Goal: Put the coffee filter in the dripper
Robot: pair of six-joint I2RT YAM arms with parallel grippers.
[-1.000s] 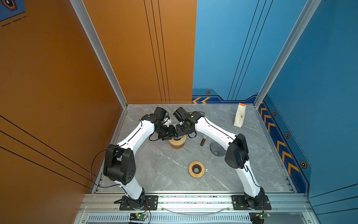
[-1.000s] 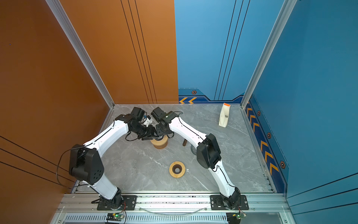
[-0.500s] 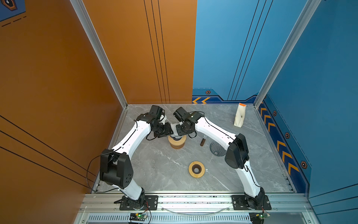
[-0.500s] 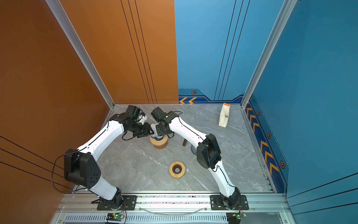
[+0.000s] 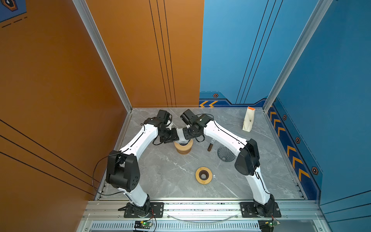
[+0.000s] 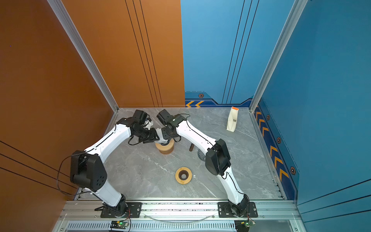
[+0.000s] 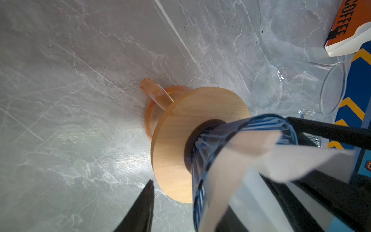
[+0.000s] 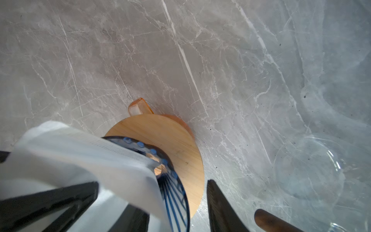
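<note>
Both your arms arch in from the front rail and meet nose to nose near the back of the table [image 5: 160, 170], forearms sloping down, wrists bent over the dripper [image 7: 202, 160]. Your left gripper [image 5: 175, 138] comes in from the left with its jaws apart. In the left wrist view one finger [image 7: 144, 200] stands clear of the wooden disc [image 7: 180, 130], and the other is hidden behind paper. Your right gripper [image 5: 188, 134] faces it, jaws apart too, with one finger [image 8: 218, 204] clear of the blue rim. You cannot tell whether either hidden finger touches the paper. The coffee filter [image 7: 301, 160] sits crumpled in the dripper's mouth, its flaps sticking out past the rim, between both pairs of jaws. The dripper stands upright on the disc, over the orange cup [image 7: 154, 94].
</note>
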